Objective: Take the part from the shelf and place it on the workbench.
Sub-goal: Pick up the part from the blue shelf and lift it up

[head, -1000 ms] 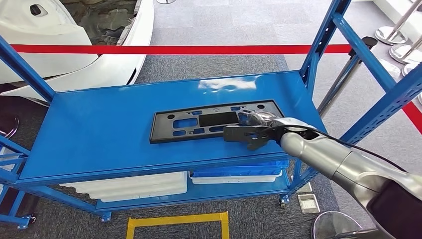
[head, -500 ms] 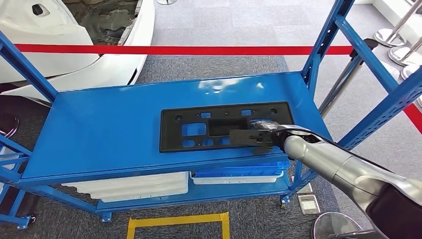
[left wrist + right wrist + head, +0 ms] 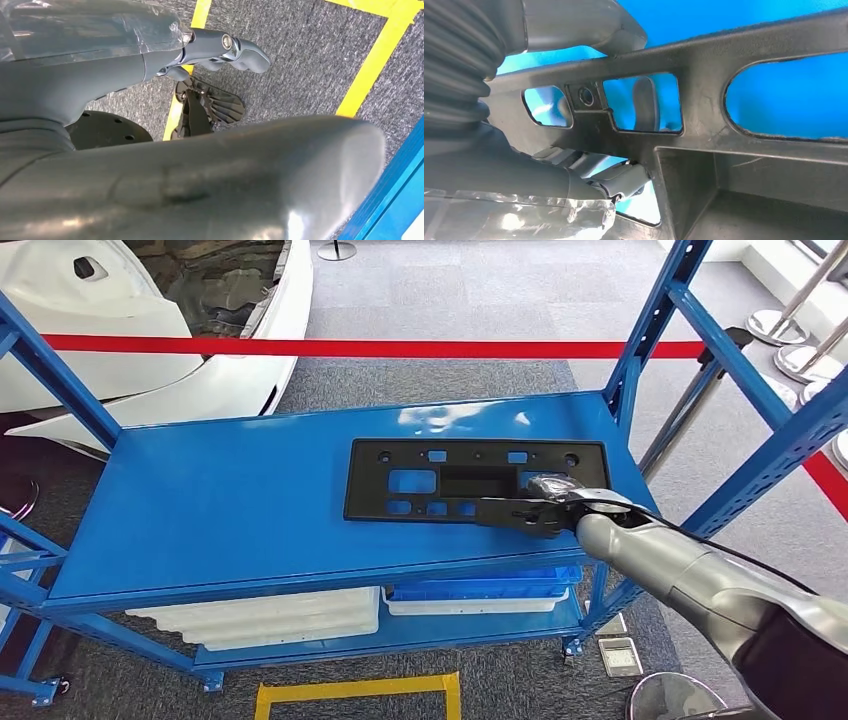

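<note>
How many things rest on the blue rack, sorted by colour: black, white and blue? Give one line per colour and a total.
Black: 1, the flat plastic part on the top shelf, held by the right hand.
White: at least 2, trays on the lower shelf.
Blue: 1, a tray on the lower shelf.
Total: at least 4

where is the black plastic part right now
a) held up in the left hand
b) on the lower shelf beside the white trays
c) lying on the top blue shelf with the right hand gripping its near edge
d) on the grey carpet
c: the black part lies on the top shelf and the right hand grips its near right edge.
</note>
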Robot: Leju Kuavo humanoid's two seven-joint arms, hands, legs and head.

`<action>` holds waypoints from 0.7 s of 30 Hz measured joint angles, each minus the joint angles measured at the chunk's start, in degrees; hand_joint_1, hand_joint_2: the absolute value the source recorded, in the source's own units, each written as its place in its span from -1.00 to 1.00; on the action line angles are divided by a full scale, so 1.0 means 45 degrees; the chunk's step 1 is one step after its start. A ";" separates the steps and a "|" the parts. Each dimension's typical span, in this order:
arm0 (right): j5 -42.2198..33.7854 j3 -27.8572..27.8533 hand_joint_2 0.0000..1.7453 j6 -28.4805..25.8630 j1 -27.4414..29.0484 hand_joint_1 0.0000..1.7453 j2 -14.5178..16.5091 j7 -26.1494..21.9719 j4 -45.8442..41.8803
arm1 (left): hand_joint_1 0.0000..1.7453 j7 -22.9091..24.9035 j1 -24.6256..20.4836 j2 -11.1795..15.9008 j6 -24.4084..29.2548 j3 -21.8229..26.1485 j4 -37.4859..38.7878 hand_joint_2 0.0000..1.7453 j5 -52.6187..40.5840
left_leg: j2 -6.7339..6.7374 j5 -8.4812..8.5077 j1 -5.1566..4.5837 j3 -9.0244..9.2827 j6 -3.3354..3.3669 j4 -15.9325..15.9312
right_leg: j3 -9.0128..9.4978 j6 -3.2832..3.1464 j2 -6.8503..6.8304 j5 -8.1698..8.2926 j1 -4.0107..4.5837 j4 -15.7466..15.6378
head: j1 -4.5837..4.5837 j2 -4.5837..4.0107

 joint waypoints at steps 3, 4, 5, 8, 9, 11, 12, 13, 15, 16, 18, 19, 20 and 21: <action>0.1143 0.0272 1.00 -0.0658 0.0044 1.00 0.0082 -0.0011 0.0272 | -1.00 -0.0032 -0.0001 0.0000 0.0053 -0.0073 0.0000 -1.00 0.0037 | 0.0001 -0.0003 0.0000 0.0017 0.0003 0.0000 | 0.0011 0.0001 0.0000 0.0000 -0.0004 -0.0001 | 0.0000 0.0000; 0.1534 0.0344 1.00 -0.0856 0.0073 1.00 0.0094 0.0019 0.0309 | -1.00 -0.0056 -0.0001 0.0000 0.0047 -0.0114 0.0000 -1.00 0.0038 | 0.0001 -0.0003 -0.0001 0.0018 0.0004 0.0000 | 0.0010 0.0001 -0.0001 0.0001 -0.0005 -0.0002 | 0.0000 0.0000; 0.1890 0.0409 1.00 -0.1045 0.0104 1.00 0.0098 0.0060 0.0325 | -1.00 -0.0083 0.0001 0.0000 0.0041 -0.0161 0.0000 -1.00 0.0043 | 0.0001 -0.0003 -0.0001 0.0019 0.0004 0.0001 | 0.0010 0.0001 -0.0001 0.0001 -0.0005 -0.0002 | 0.0002 0.0000; 0.2371 0.0549 1.00 -0.1400 0.0158 1.00 0.0103 0.0146 0.0331 | -1.00 -0.0124 0.0001 0.0000 0.0033 -0.0279 0.0000 -1.00 0.0068 | 0.0001 -0.0004 -0.0001 0.0022 0.0005 0.0001 | 0.0012 0.0001 0.0000 0.0001 -0.0006 -0.0003 | 0.0003 -0.0001; 0.2422 0.0587 1.00 -0.1515 0.0170 1.00 0.0104 0.0145 0.0332 | -1.00 -0.0132 -0.0001 0.0000 0.0033 -0.0305 0.0000 -1.00 0.0091 | 0.0002 -0.0004 -0.0001 0.0024 0.0006 0.0001 | 0.0013 0.0001 0.0001 0.0001 -0.0005 -0.0004 | 0.0000 0.0000; 0.2509 0.0616 1.00 -0.2005 0.0245 1.00 0.0104 0.0033 0.0323 | -1.00 -0.0194 -0.0003 0.0000 0.0049 -0.0369 0.0000 -1.00 0.0178 | 0.0002 -0.0007 0.0000 0.0025 0.0009 0.0001 | 0.0014 0.0002 0.0002 0.0000 -0.0004 -0.0007 | 0.0006 -0.0001; 0.2490 0.0577 1.00 -0.2432 0.0325 1.00 0.0104 -0.0124 0.0276 | -1.00 -0.0267 -0.0003 0.0000 0.0068 -0.0415 0.0000 -1.00 0.0233 | 0.0002 -0.0008 0.0000 0.0023 0.0011 0.0001 | 0.0013 0.0002 0.0002 0.0000 -0.0003 -0.0008 | 0.0007 0.0000; 0.2402 0.0488 1.00 -0.2912 0.0452 1.00 0.0102 -0.0344 0.0163 | -1.00 -0.0374 -0.0003 0.0000 0.0103 -0.0470 0.0000 -1.00 0.0299 | 0.0001 -0.0010 0.0000 0.0020 0.0014 0.0001 | 0.0012 0.0002 0.0002 -0.0001 -0.0003 -0.0008 | 0.0010 0.0000; 0.1922 0.0133 1.00 -0.3970 0.0872 1.00 0.0080 -0.0959 -0.0299 | -1.00 -0.0642 0.0001 0.0002 0.0207 -0.0567 0.0000 -1.00 0.0425 | -0.0002 -0.0012 0.0001 0.0008 0.0018 0.0001 | 0.0004 0.0003 -0.0002 -0.0001 -0.0004 -0.0008 | 0.0022 0.0000; 0.1538 -0.0126 1.00 -0.4460 0.1162 1.00 0.0069 -0.1337 -0.0649 | -1.00 -0.0768 0.0001 0.0004 0.0273 -0.0600 0.0000 -1.00 0.0488 | -0.0003 -0.0013 0.0002 0.0000 0.0019 0.0001 | -0.0002 0.0003 -0.0004 -0.0002 -0.0004 -0.0007 | 0.0025 0.0000; 0.0479 -0.0810 1.00 -0.5360 0.1795 1.00 0.0061 -0.2206 -0.1613 | -1.00 -0.0960 0.0000 0.0009 0.0420 -0.0642 0.0000 -1.00 0.0615 | -0.0005 -0.0014 0.0004 -0.0017 0.0020 0.0000 | -0.0019 0.0002 -0.0007 -0.0003 -0.0005 -0.0006 | 0.0024 -0.0001; -0.0098 -0.1225 1.00 -0.5744 0.2119 1.00 0.0062 -0.2634 -0.2235 | -1.00 -0.1030 0.0000 0.0012 0.0492 -0.0670 0.0000 -1.00 0.0675 | -0.0005 -0.0014 0.0005 -0.0025 0.0020 0.0000 | -0.0028 -0.0001 -0.0007 -0.0005 -0.0005 -0.0006 | 0.0019 0.0000; -0.0633 -0.1651 1.00 -0.6033 0.2420 1.00 0.0073 -0.3016 -0.2909 | -1.00 -0.1093 -0.0001 0.0018 0.0561 -0.0703 0.0000 -1.00 0.0740 | -0.0007 -0.0015 0.0009 -0.0031 0.0020 -0.0001 | -0.0036 -0.0003 -0.0011 -0.0009 -0.0005 -0.0006 | 0.0018 -0.0001; -0.1116 -0.2064 1.00 -0.6224 0.2691 1.00 0.0085 -0.3349 -0.3586 | -1.00 -0.1152 -0.0001 0.0023 0.0623 -0.0744 0.0000 -1.00 0.0791 | -0.0012 -0.0016 0.0013 -0.0037 0.0019 -0.0001 | -0.0041 -0.0008 -0.0018 -0.0017 -0.0005 -0.0006 | 0.0011 0.0000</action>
